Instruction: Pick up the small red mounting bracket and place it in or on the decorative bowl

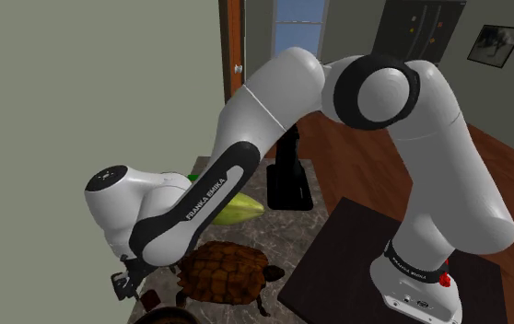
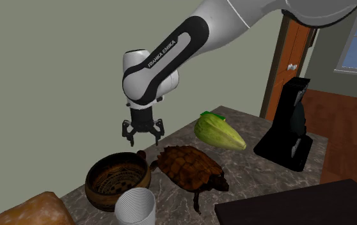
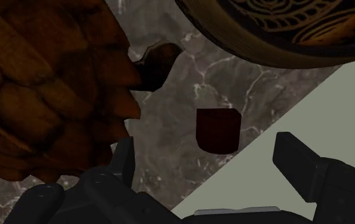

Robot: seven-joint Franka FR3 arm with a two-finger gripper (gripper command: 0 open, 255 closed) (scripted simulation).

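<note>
The small dark red bracket lies on the marble counter between a brown turtle figure and the carved brown bowl. My black gripper hangs open straight above the bracket, its fingers apart and touching nothing. In the second exterior view the gripper hovers a short way over the counter's back edge, with the bracket under it, the bowl to the view's left and the turtle to the right. The shoulder view has the gripper beside the turtle.
A white ribbed cup stands in front of the bowl, and a tan loaf-like thing lies at the near left. A yellow-green vegetable and a tall black appliance sit farther right. A wall runs close behind the counter.
</note>
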